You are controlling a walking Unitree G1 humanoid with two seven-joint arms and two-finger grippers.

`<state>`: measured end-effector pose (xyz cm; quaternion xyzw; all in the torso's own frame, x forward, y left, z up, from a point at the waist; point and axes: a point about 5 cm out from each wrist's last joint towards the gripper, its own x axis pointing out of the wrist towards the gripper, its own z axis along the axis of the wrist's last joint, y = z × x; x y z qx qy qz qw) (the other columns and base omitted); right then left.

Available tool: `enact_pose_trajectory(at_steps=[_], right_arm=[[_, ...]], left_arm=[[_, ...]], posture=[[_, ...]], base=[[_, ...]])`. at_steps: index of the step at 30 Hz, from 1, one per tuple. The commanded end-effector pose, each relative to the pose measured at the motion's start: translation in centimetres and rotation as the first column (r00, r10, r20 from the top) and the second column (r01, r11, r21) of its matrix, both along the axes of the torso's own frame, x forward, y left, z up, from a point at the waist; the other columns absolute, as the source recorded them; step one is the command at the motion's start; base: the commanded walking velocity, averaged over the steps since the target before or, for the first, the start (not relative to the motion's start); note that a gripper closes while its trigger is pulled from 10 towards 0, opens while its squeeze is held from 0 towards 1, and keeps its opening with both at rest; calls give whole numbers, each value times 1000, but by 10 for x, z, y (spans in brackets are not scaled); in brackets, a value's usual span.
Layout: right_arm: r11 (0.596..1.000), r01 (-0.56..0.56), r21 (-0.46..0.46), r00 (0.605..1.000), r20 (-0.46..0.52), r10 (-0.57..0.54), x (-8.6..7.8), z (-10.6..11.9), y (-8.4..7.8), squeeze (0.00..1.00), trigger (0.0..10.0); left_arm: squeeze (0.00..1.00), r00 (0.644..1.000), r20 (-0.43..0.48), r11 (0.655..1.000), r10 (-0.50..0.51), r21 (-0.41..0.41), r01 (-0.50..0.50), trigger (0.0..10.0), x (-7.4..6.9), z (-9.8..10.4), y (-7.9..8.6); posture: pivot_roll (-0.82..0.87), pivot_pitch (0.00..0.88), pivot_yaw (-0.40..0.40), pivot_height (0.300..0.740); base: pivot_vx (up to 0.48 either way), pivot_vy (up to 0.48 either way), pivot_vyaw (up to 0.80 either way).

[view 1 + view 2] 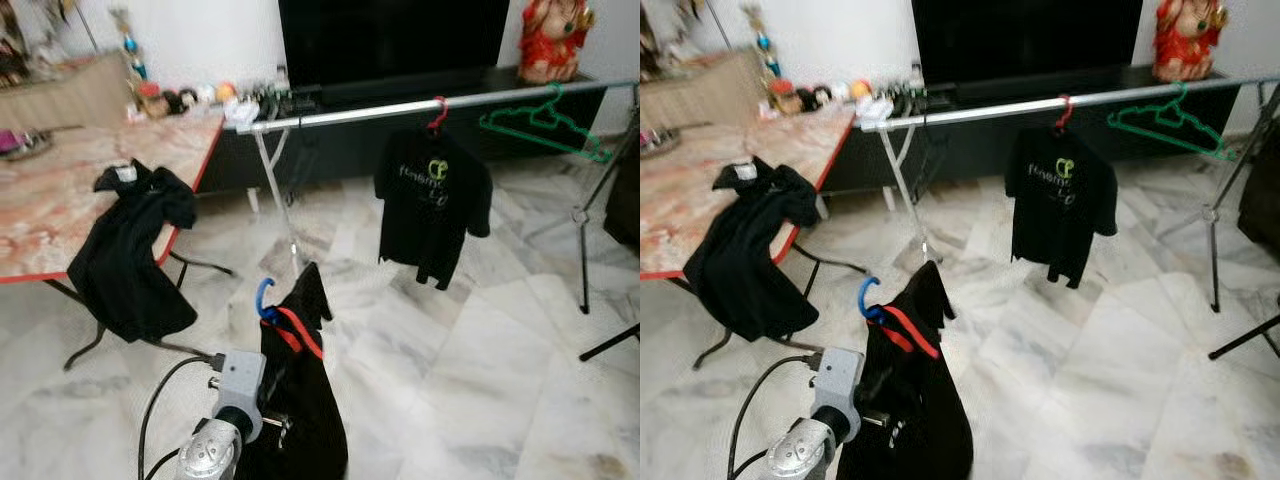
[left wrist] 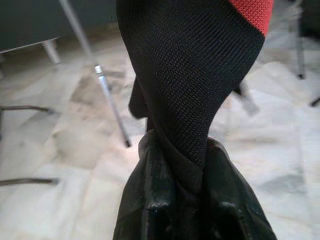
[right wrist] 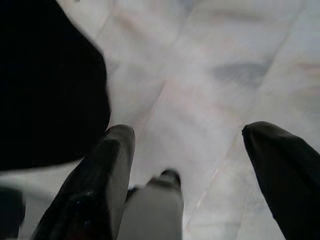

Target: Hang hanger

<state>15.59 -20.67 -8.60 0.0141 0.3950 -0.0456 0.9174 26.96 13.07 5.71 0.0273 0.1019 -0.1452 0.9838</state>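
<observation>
1. Hanger [image 1: 266, 298] with a blue hook sits low in the head views, above the robot's left arm, carrying a black garment with a red collar band [image 1: 300, 400] that droops toward the marble floor [image 1: 480, 360].
2. Left gripper [image 2: 192, 185]: in its wrist view the two black fingers [image 2: 150, 200] are pressed together on a fold of the black knit cloth, so it has hold of the garment on the hanger; a patch of the red band shows above the fingers.
3. Right gripper [image 3: 187, 145]: its wrist view shows the fingers spread wide apart with nothing between them, pointing down at the pale floor, with dark cloth at the edge of that view.
4. Silver rail [image 1: 420, 105] runs across the room on thin legs, well beyond the held hanger and higher than it.
5. Red hanger [image 1: 437, 115] hooks over the rail and bears a black T-shirt with a printed chest logo [image 1: 432, 200].
6. Green hanger [image 1: 545, 125] hangs bare on the rail, nearer the robot's right.
7. Marble-topped table with a red edge [image 1: 60, 215] stands at the robot's left; another black garment [image 1: 130, 250] lies on it and spills over the edge.
8. Small trinkets [image 1: 190, 97] crowd the table's far corner; what they are cannot be made out.
9. Dark low cabinet [image 1: 400, 85] stands behind the rail, with a red and gold figure [image 1: 550, 40] on top.
</observation>
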Motion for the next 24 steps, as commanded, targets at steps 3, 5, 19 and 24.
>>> enact_pose_trajectory(at_steps=[3, 5, 19, 24], right_arm=[[999, -22, 30, 997, 74, 20, 5, 4, 7, 0, 10000], [999, -26, 32, 996, 87, 23, 5, 5, 7, 0, 10000], [973, -229, -22, 756, 625, 193, 101, 89, 9, 0, 10000], [960, -235, -152, 729, 626, 277, 105, 96, 3, 0, 10000]], left_arm=[[0, 999, 22, 999, -35, -3, 35, 10000, 4, 10, -3], [0, 999, 18, 999, -45, -4, 45, 10000, 4, 10, -4], [0, 969, 24, 970, -245, 7, 245, 10000, 8, 27, -27], [0, 949, 35, 950, -313, 11, 312, 10000, 11, 35, -33]], posture=[[48, 29, 44, 740], [47, 25, 45, 740], [37, 0, 44, 740], [27, 0, 45, 740]], base=[[0, 0, 0], [0, 0, 0], [0, 0, 0], [0, 0, 0]])
